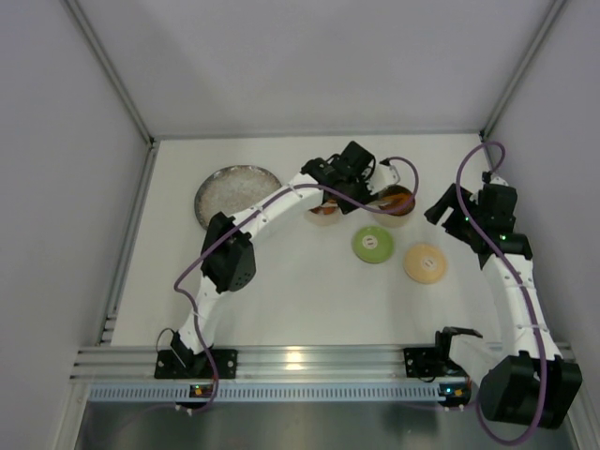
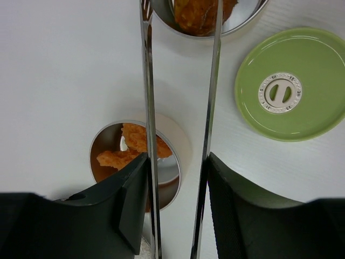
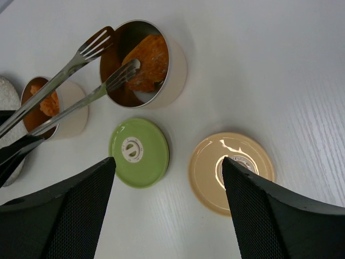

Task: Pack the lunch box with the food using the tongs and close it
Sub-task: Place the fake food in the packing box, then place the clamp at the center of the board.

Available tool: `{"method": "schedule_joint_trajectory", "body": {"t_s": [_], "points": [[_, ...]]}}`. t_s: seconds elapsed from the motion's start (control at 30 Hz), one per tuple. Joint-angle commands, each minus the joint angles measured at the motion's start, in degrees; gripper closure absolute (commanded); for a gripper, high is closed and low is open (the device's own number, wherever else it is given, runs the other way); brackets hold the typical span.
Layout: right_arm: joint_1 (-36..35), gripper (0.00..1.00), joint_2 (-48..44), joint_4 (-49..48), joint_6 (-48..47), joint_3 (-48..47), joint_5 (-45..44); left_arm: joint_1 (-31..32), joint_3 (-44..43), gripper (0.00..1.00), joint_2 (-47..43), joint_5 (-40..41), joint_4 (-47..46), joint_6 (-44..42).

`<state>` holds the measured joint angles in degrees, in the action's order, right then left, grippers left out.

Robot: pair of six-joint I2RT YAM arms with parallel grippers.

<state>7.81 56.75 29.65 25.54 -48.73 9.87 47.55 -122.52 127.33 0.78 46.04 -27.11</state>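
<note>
My left gripper [image 2: 178, 162] is shut on the tongs [image 2: 146, 81], a finger pressed on each silver arm. The tongs [image 3: 81, 56] stand spread, their tips over one steel tin [image 3: 172, 70] of the lunch box; one tip hangs inside it above an orange food chunk [image 3: 148, 59]. The other tin [image 2: 175, 143] sits just below my left fingers and holds more orange food [image 2: 132, 145]. Both tins are uncovered. The green lid [image 3: 139, 152] and tan lid [image 3: 215, 172] lie flat on the table. My right gripper [image 3: 167, 162] hovers open above the two lids, holding nothing.
A speckled grey plate [image 1: 237, 195] lies at the back left, beside the left arm's forearm. White walls and metal posts enclose the table on three sides. A purple cable loops over each arm.
</note>
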Motion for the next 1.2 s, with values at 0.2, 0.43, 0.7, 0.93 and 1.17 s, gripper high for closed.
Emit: {"method": "schedule_joint_trajectory", "body": {"t_s": [0.2,0.43,0.7,0.93,1.17], "points": [[0.89,0.2,-0.15,-1.44,-0.49,-0.93,0.42,-1.05,-2.2,0.54,-5.51,-2.89,-4.12,3.38],[0.89,0.2,0.02,-1.17,-0.58,-1.37,0.42,-2.02,-2.55,0.55,-6.12,-5.25,-5.35,6.72],[0.89,0.2,1.78,-1.17,-0.49,-2.33,0.85,-5.09,-5.53,0.55,-7.09,-6.66,-4.21,11.64],[0.89,0.2,3.45,-1.0,-0.93,-3.12,0.5,-11.24,-7.82,0.57,-9.73,-5.97,-3.07,16.48],[0.8,0.22,6.0,-0.82,-2.42,-4.44,0.59,-21.7,-3.18,0.57,-15.43,-4.3,-2.45,17.62]]}}
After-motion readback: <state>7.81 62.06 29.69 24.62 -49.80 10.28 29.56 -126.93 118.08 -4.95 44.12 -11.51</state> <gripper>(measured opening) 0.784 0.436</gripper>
